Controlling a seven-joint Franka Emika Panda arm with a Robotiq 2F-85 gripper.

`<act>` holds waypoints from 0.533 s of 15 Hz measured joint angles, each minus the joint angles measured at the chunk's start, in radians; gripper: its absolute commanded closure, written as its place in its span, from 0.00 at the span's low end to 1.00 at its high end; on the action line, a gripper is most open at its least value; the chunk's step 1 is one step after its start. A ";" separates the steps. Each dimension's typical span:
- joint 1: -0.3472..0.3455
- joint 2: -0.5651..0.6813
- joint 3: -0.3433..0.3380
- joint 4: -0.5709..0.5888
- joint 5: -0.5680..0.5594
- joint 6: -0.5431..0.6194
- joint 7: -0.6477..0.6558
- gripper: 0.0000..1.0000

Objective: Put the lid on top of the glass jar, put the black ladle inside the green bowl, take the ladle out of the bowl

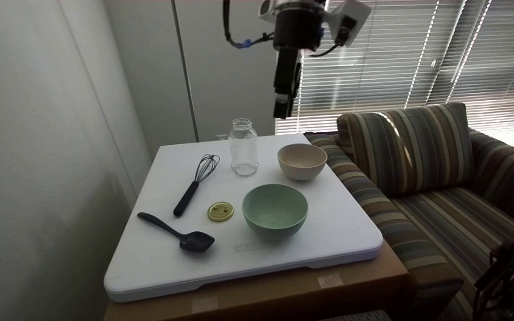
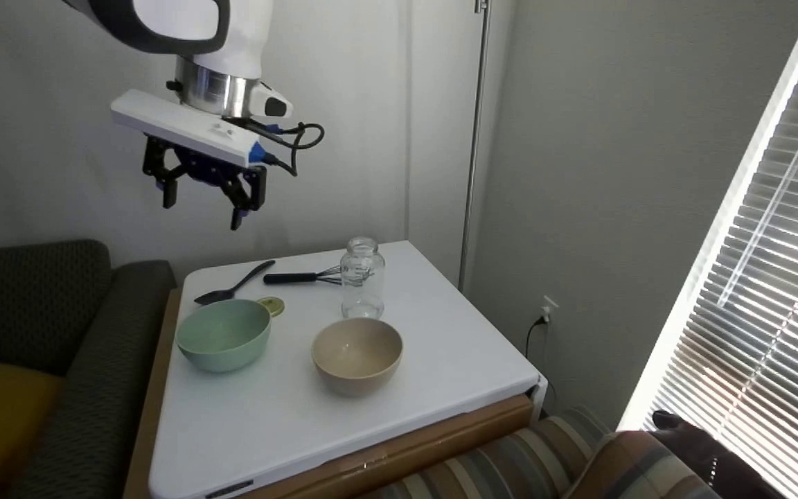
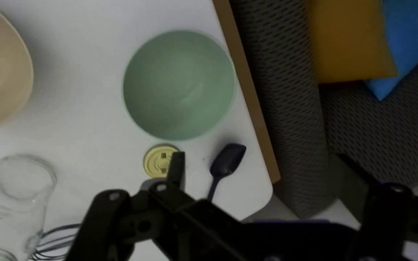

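My gripper [image 2: 203, 211] hangs well above the level of the white tabletop [image 1: 154, 267], its two fingers spread wide apart, with grey wall [image 2: 343, 138] showing between their tips in an exterior view. In the wrist view, I see one finger in front of part of the lid [image 3: 155, 162] and the other out past the tabletop's corner. The lid lies flat just beside the green bowl [image 3: 180, 87], a thin strip of white between them. The green bowl's rim comes close to the edge in that view, where a brown ledge [image 3: 257, 119] sticks out and a dark woven sofa arm [image 3: 289, 90] runs alongside. The black ladle [image 1: 190, 242] rests outside the bowl, its scoop near that same edge and the tip of its handle close to the edge facing the wall. A whisk [image 1: 188, 196] lies between the ladle and the glass jar [image 1: 244, 154], apart from both. The jar stands upright with its mouth uncovered, taller than either bowl, and I have white surface around its foot, up to the whisk and the beige bowl [image 2: 354, 381]. From that bowl a short stretch of tabletop runs to the edge by the striped armchair [image 2: 503, 457], and more white opens between the two bowls
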 measured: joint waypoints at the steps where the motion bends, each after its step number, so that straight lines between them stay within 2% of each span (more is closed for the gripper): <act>1: -0.006 0.049 0.019 0.047 0.008 0.009 -0.044 0.00; 4: -0.003 0.203 0.066 0.198 -0.030 0.013 -0.123 0.00; 8: 0.052 0.394 0.088 0.386 -0.223 0.009 -0.145 0.00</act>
